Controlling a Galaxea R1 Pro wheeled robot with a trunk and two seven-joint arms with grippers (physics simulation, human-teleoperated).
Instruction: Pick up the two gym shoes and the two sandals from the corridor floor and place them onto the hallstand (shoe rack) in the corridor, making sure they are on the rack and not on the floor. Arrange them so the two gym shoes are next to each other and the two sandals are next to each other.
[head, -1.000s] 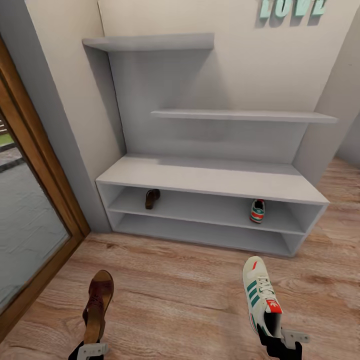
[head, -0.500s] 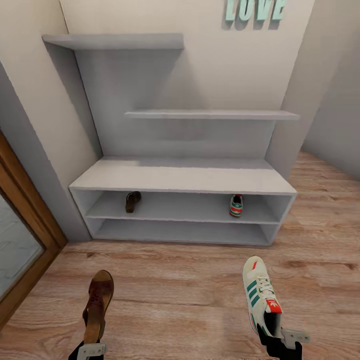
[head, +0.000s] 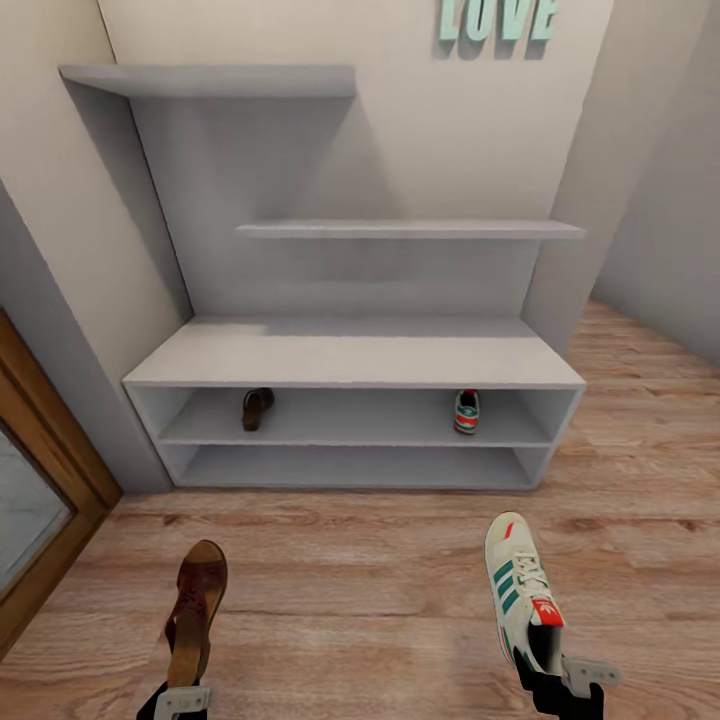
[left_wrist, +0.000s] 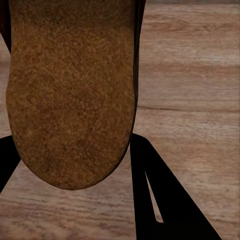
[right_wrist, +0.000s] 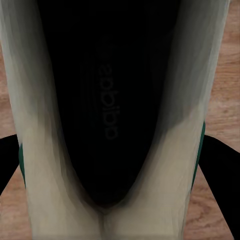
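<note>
The pale grey hallstand (head: 350, 355) stands against the wall ahead. On its upper shelf bay lie a brown sandal (head: 257, 408) at the left and a gym shoe (head: 466, 411) at the right. My left gripper (head: 180, 698) is shut on the heel of a second brown sandal (head: 196, 610), whose tan sole (left_wrist: 70, 90) shows close up in the left wrist view. My right gripper (head: 555, 685) is shut on the heel of a second cream gym shoe (head: 523, 600) with green stripes; its dark inside (right_wrist: 112, 100) shows in the right wrist view. Both held shoes hang above the corridor floor (head: 360, 590).
A wood-framed glass door (head: 40, 480) stands at the left. Two floating shelves (head: 410, 229) sit above the bench top, with teal letters (head: 495, 18) on the wall. The wall turns a corner (head: 590, 200) right of the rack.
The whole head view has shifted: the rack now sits further left and more square-on, and the door frame has slid toward the edge. Both grippers still hold their shoes in the same place.
</note>
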